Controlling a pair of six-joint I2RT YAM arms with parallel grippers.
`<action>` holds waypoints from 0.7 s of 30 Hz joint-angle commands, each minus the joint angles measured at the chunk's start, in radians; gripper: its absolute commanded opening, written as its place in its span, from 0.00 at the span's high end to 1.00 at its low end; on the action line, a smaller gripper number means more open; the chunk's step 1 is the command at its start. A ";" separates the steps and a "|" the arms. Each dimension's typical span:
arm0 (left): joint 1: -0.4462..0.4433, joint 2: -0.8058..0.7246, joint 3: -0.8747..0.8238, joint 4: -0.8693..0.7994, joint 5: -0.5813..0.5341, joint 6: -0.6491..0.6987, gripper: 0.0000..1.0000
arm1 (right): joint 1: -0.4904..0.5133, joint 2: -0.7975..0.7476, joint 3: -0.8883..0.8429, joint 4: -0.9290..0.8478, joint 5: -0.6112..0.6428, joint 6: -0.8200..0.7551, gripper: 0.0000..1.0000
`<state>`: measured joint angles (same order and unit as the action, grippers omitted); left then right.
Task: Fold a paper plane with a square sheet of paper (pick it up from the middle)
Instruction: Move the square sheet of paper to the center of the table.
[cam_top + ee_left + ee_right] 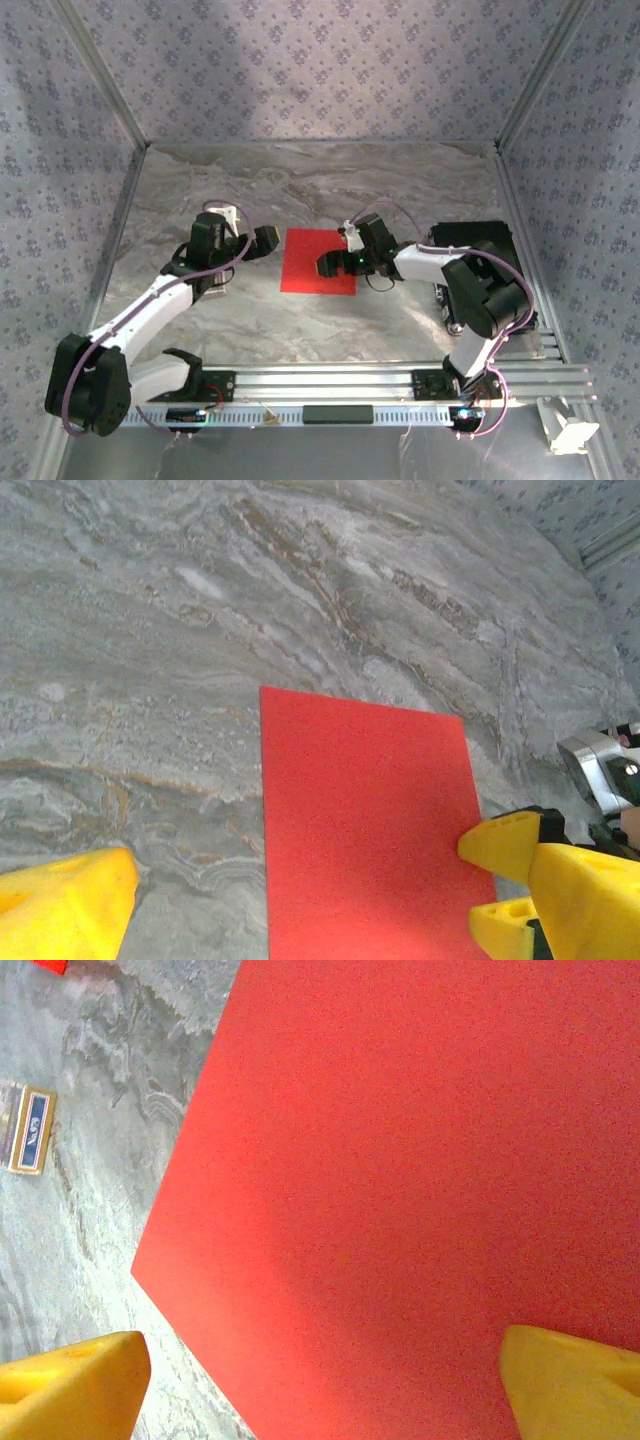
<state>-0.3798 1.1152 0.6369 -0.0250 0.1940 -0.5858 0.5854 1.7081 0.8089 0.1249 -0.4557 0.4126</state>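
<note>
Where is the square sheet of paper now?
Top view: the square sheet of paper lies flat mid-table, left tool beside its left edge, right tool over it.

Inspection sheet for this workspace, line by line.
Surface: grey marbled tabletop, flat.
Job's things: bright red square sheet of paper, lying flat and unfolded mid-table.
Clutter: small printed card and small red paper piece on the table near the sheet; black box behind the right arm; white object at the near right corner.
Grippers: left gripper open at the sheet's left edge; right gripper open over the sheet.
Cables: purple cables run along both arms.
Surroundings: patterned walls on a metal frame.
</note>
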 commanded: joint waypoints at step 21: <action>0.007 0.024 0.153 -0.150 0.079 0.144 0.04 | 0.207 -0.236 0.087 -0.325 0.465 0.073 0.10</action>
<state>-0.3794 1.1343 0.7506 -0.1635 0.2230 -0.5144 0.7231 1.5314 0.8249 -0.0879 -0.2813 0.5018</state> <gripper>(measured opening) 0.961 0.893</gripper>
